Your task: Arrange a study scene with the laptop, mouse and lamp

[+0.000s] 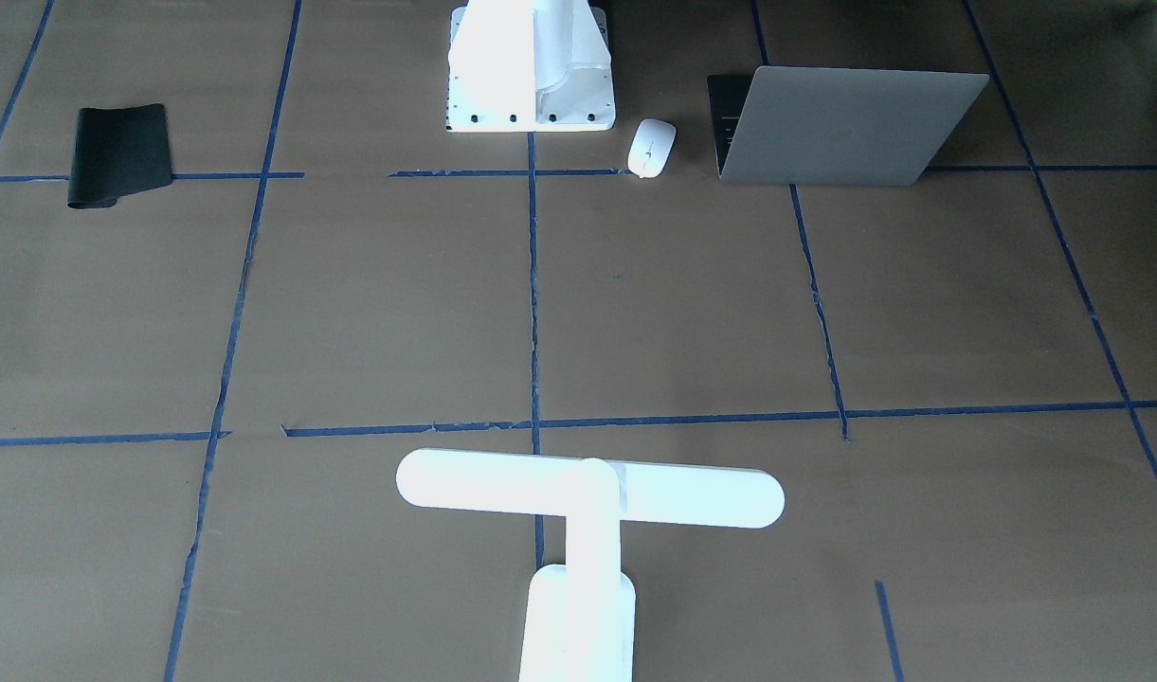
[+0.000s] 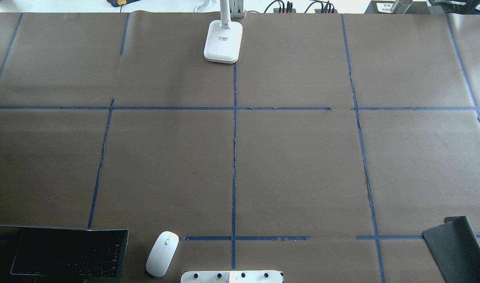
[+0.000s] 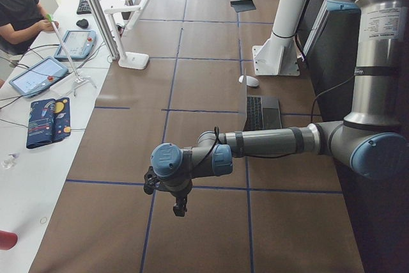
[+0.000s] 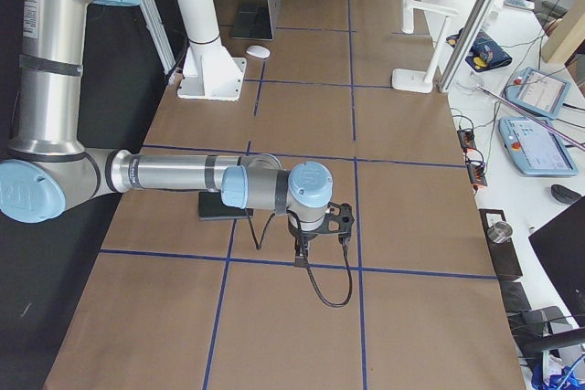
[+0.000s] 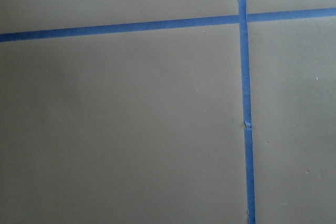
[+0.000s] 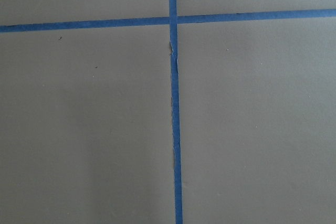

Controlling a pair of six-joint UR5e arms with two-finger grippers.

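The laptop (image 1: 843, 123) stands open at the robot's near left, its keyboard (image 2: 67, 255) facing the robot. Just right of it lies the white mouse (image 2: 162, 253) (image 1: 652, 147). The lamp (image 1: 587, 493) stands upright at the far edge's middle, on its base (image 2: 223, 41). My left gripper (image 3: 179, 206) hangs over bare paper beyond the table's left end part, far from all three. My right gripper (image 4: 340, 218) hangs high over the tape grid near the black mat. Both show only in side views, so I cannot tell whether they are open or shut. The wrist views show only paper and tape.
A black mat (image 2: 456, 245) lies at the near right, one edge curled. The white bolted pedestal (image 1: 531, 66) stands at the robot's base. A person (image 3: 19, 4) sits at a side bench with tablets (image 3: 38, 75). Blue tape lines (image 2: 234, 157) cross the brown paper.
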